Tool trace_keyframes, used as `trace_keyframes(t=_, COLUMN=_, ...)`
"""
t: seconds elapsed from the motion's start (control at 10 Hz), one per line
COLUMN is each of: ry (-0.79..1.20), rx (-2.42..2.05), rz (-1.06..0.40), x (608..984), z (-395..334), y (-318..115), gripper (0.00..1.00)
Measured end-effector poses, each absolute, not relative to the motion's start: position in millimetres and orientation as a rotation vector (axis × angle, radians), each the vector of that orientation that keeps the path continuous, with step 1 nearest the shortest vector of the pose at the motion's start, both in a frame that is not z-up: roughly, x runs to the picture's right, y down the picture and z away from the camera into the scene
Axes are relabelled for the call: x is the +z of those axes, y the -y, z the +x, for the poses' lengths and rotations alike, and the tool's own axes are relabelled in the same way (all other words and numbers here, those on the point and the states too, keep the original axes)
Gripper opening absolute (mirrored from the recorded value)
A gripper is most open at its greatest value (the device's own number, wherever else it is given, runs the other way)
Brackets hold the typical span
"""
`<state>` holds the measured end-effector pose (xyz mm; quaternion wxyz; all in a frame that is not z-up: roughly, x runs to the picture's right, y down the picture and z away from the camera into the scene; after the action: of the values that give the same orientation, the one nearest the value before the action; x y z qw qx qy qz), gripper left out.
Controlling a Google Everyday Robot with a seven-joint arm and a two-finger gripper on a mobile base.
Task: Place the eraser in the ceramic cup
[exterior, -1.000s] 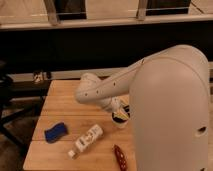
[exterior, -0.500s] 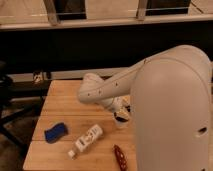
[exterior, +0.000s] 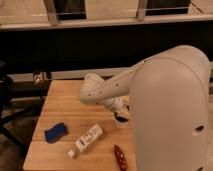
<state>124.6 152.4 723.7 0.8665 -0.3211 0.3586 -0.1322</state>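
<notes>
A blue, soft-edged block, apparently the eraser, lies on the wooden table at the front left. My gripper hangs at the end of the white arm over the table's right-middle. It is white and partly hidden by the arm. A small white rounded thing sits right under it and may be the ceramic cup; most of it is hidden. The gripper is far to the right of the blue block.
A white bottle lies on its side at the front middle. A red-brown oblong thing lies near the front edge. My large white body blocks the table's right side. A dark chair stands at the left.
The arm has shifted very slightly to the right and down. The blue block, bottle and red-brown thing have not moved.
</notes>
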Motion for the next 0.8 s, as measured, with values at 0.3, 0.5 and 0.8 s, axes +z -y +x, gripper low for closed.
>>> trace_keyframes(t=0.3, ry=-0.754, rx=-0.286, rz=-0.669, x=728.0, z=124.1, y=-150.7, gripper=0.00)
trace_keyframes(t=0.5, ry=-0.756, rx=-0.289, rz=-0.667, x=729.3, z=124.3, y=-149.9, gripper=0.00)
trace_keyframes(t=0.8, ry=-0.763, rx=-0.292, rz=-0.670, x=727.8, z=128.1, y=-151.8, gripper=0.00)
